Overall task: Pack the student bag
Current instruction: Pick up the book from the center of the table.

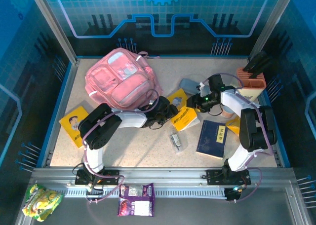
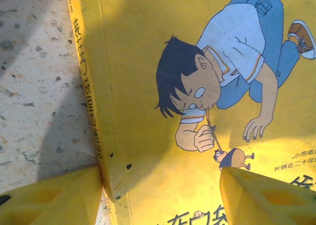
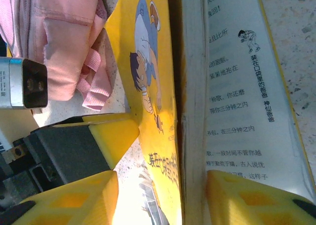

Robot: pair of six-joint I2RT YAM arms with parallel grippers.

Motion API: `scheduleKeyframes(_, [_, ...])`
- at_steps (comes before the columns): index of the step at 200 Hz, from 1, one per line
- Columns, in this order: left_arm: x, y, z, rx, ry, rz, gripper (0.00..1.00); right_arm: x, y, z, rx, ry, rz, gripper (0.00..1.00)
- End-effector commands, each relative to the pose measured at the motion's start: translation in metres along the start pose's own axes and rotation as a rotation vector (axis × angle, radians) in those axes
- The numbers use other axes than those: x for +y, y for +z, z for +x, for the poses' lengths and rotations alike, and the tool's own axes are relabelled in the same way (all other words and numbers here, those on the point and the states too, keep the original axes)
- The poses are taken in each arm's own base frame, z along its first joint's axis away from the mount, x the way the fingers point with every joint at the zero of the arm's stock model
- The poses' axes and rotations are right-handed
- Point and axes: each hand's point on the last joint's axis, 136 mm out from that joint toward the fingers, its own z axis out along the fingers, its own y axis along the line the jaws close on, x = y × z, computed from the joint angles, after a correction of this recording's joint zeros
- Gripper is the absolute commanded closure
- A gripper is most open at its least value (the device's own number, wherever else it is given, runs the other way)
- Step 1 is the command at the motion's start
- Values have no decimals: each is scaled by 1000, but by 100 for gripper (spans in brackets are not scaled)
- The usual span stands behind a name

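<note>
Packing appears barely begun: the large soft pink fabric backpack [image 1: 121, 79] lies rear-left on the speckled table [image 1: 138, 148] while the left gripper [image 2: 160, 190] and right gripper [image 3: 160, 195], both spread, straddle a yellow cartoon-cover book [image 1: 183, 117] outside it.

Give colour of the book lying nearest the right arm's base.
The book is dark blue, small yellowish label; best in top view.

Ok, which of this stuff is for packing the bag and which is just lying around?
For the job: student bag, middle yellow book, left yellow book, navy book, grey pencil case.
Probably just lying about: green snack packet, purple snack packet, orange holder.
</note>
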Motion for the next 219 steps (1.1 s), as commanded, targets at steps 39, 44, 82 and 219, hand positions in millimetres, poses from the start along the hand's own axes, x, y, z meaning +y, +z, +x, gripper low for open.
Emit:
scheduleKeyframes(39, [25,8,-19,-65,20,-58,36,14,-16,11,15,-7,-45,58])
scheduleKeyframes(44, [26,9,-19,-64,19,-59,36,15,-15,13,21,-6,-50,59])
scheduleKeyframes(82, [23,10,-19,-61,19,-52,36,7,-9,16,46,2,-32,65])
scheduleKeyframes(219, [-17,-26,-33,-100,50,35,33,25,-26,-8,-54,-48,-50,100])
